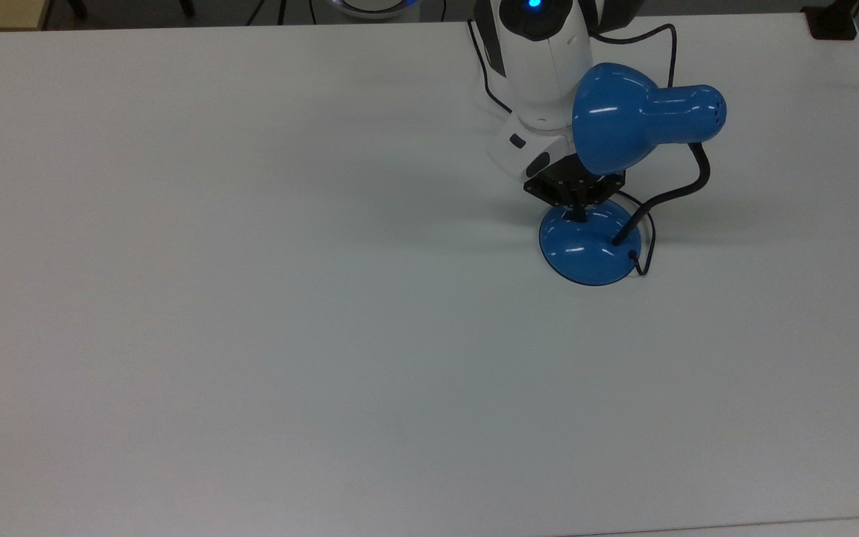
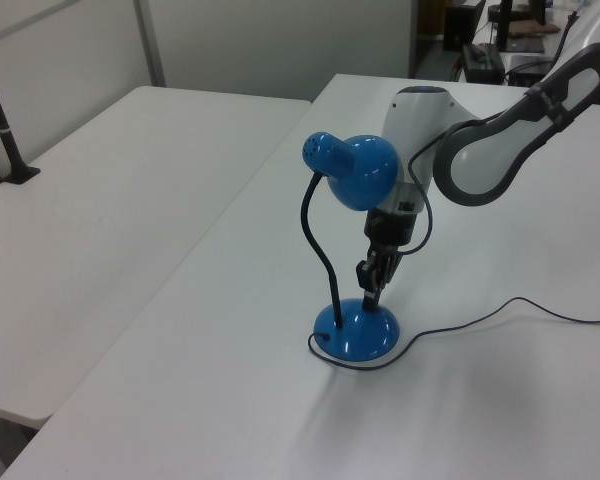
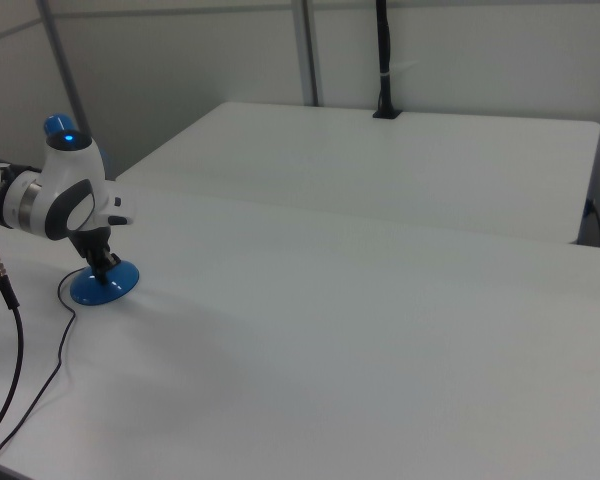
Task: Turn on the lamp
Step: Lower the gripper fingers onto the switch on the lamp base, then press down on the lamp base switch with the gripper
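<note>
Fingertips of the gripper [image 2: 372, 291] look pinched together, touching the lamp [image 1: 587, 242] base's top (near the gooseneck); pressing off-centre could slide the base, missing the switch.
</note>
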Tool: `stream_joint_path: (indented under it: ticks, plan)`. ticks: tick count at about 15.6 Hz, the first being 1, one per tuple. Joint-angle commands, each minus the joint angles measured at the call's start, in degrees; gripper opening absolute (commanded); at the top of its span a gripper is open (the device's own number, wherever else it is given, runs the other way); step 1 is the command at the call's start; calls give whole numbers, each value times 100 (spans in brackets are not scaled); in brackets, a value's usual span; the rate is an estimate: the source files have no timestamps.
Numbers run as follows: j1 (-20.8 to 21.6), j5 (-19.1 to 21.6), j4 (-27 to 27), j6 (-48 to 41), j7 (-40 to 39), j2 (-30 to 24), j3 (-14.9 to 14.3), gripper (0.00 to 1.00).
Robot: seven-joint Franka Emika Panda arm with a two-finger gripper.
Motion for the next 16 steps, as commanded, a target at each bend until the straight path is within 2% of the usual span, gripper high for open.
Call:
stream_joint_path:
  ticks: [1,16]
  plan:
    - [74,126,-33,121,65,59,-26,0]
    - [127,117,-33,174,74,270,-26,0]
